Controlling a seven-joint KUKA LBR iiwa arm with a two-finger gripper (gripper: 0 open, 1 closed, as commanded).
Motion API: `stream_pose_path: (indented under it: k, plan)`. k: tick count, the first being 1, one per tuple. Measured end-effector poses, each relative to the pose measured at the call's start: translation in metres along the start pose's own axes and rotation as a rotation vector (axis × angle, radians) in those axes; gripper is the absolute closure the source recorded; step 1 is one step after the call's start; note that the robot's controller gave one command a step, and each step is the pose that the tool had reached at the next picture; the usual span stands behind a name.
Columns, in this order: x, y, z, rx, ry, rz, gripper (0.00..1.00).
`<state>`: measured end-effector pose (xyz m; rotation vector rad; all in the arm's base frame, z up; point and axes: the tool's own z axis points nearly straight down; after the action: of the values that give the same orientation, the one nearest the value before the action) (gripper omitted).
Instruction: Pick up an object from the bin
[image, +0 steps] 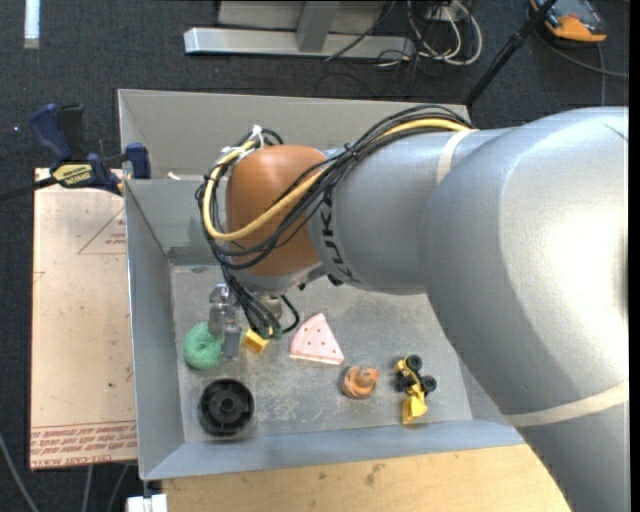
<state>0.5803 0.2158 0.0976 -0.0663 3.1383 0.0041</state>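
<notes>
My gripper (228, 335) reaches down into the left part of the bin, its metal fingers right beside a green ring-shaped thing (202, 348) on their left. A small yellow piece (255, 341) lies just to the right of the fingers. I see nothing between them. A pink triangular wedge (317, 341) with small dots lies further right on the bin floor.
A black round wheel-like thing (225, 407) sits in the front left corner. An orange knobbly thing (359, 381) and a yellow and black toy (411, 385) lie toward the front right. The arm with its orange cover and cables hangs over the bin's back.
</notes>
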Motion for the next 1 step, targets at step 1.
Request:
stream_pose_path:
  k: [1]
  plan:
    - [0.0001,-0.0003,0.0003,0.000,0.001,0.000,0.00]
